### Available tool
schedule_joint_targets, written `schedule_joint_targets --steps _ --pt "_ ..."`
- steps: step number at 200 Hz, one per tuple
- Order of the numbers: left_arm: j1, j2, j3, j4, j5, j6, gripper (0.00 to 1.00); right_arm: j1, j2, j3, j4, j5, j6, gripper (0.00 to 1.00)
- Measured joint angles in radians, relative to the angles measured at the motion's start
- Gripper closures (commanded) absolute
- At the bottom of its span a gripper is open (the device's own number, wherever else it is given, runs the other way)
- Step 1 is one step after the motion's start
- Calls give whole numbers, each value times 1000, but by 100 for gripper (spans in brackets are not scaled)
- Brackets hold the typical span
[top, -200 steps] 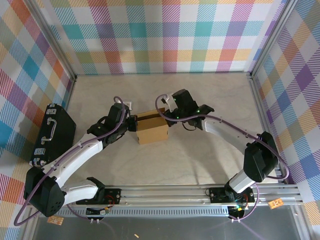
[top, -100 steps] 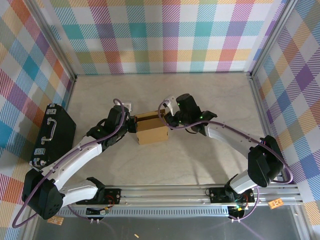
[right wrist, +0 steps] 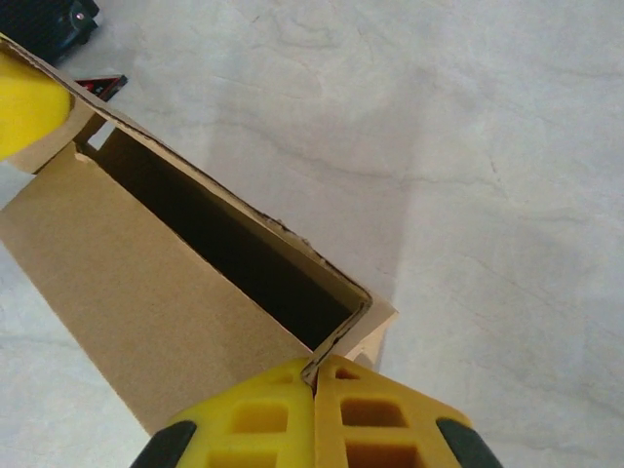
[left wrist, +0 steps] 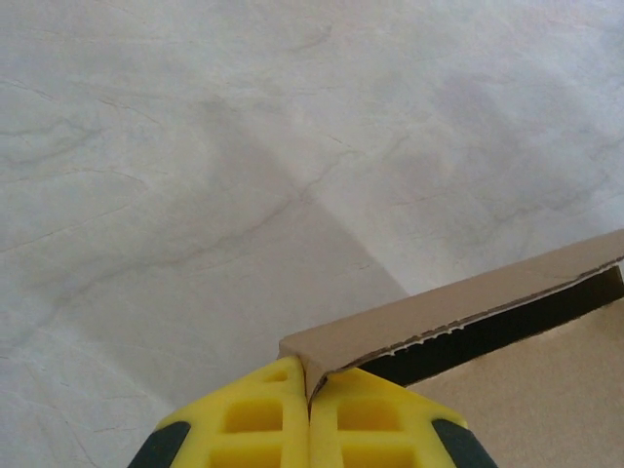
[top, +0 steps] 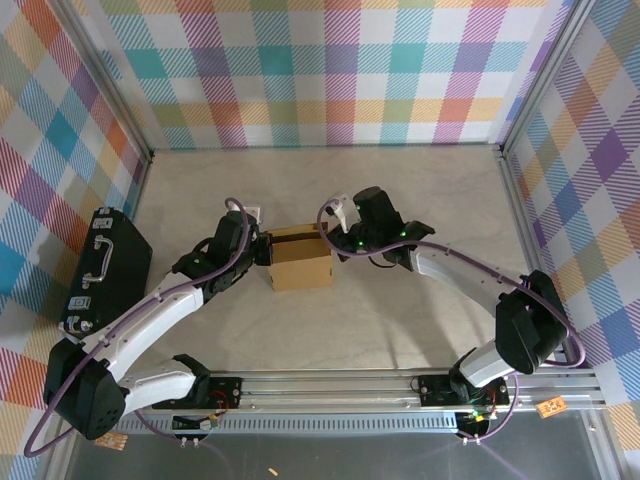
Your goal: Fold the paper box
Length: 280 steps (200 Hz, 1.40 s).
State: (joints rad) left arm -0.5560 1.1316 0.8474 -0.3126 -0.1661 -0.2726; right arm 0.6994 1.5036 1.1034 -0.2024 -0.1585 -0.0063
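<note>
The brown cardboard paper box point(top: 301, 260) stands mid-table, partly formed, with a dark slot open along its far top edge. My left gripper point(top: 263, 247) is shut on the box's left end; in the left wrist view its yellow fingers point(left wrist: 263, 429) pinch a folded corner of the box point(left wrist: 458, 307). My right gripper point(top: 330, 240) is shut on the box's right end; in the right wrist view its yellow fingers point(right wrist: 370, 419) clamp the wall edge at the corner of the box point(right wrist: 146, 283), beside the dark opening.
A black hard case point(top: 105, 268) with a handle lies at the left wall. The plaid walls enclose the pale marbled table point(top: 400, 190). An aluminium rail point(top: 340, 385) runs along the near edge by the arm bases.
The right arm has shifted slightly right and nearer, and the box has settled a little toward the near side. Both grippers keep their hold on the box ends.
</note>
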Motion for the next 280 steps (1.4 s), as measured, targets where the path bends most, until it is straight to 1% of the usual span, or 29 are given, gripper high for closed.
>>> schedule_joint_targets --steps 23,44,78,128,153,188,219,280 --pt "0 0 -1 0 -10 -1 100 4 8 0 12 5 9 96" --pt "0 -3 -10 10 -17 -3 100 15 12 -3 34 38 9 96" --pt "0 -31 -46 45 -17 -3 100 29 -11 -62 114 72 -2 96" --pt "-8 -104 -146 161 -8 -3 100 32 -69 -198 289 61 -8 95" --pt "-8 -138 -202 227 -12 -4 100 34 -71 -225 345 45 -1 94" --pt "-8 -166 -242 266 -36 -3 100 34 -51 -227 383 6 29 93" --pt "-8 -179 -249 264 -45 -3 100 34 -46 -227 389 -19 48 88" --pt "-8 -177 -242 250 -55 -4 100 38 -46 -227 390 -26 76 89"
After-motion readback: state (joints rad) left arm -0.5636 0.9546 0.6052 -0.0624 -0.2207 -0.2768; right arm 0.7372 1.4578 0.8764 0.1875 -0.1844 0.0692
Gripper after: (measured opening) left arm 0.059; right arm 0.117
